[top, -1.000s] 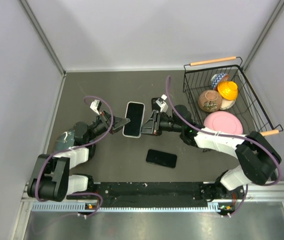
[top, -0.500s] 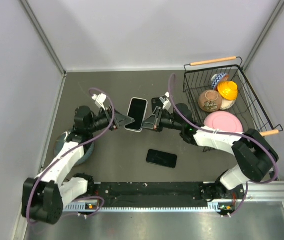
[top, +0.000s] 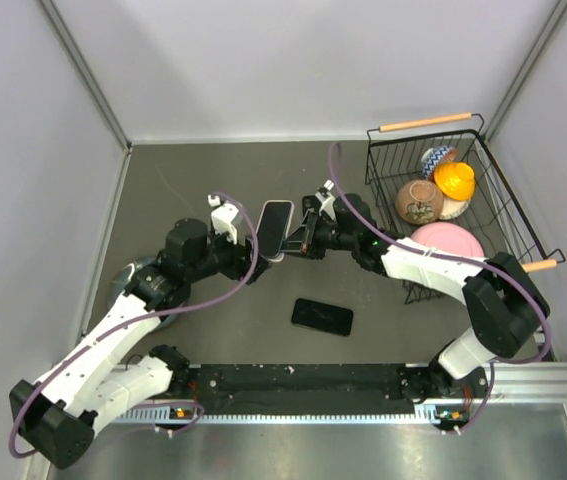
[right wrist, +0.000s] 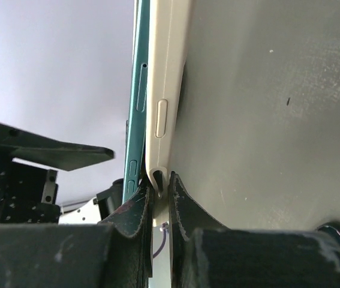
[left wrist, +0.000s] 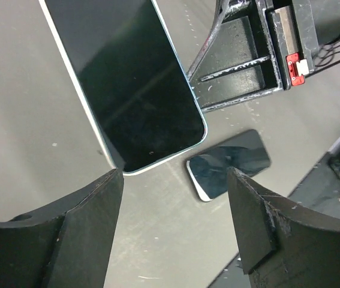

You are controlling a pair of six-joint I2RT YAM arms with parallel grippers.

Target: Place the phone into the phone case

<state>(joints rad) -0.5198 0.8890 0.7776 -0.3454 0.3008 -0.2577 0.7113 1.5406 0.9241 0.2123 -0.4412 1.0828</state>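
My right gripper is shut on the right-hand rim of the cream phone case, holding it tilted up on edge above the table. The teal-edged phone lies against the case's open face, its dark screen towards my left gripper. Its lower end stands a little off the case. My left gripper is open just below the phone's lower corner, touching nothing, and in the top view it sits left of the case. A second dark phone lies flat on the table.
A black wire basket at the right holds bowls, an orange object and a pink plate. A grey dish sits under my left arm. Grey walls close in the table on three sides.
My left gripper opened, let go of the phone's left edge and its arm swung forward. My right gripper closed on the case and tipped it up on edge.
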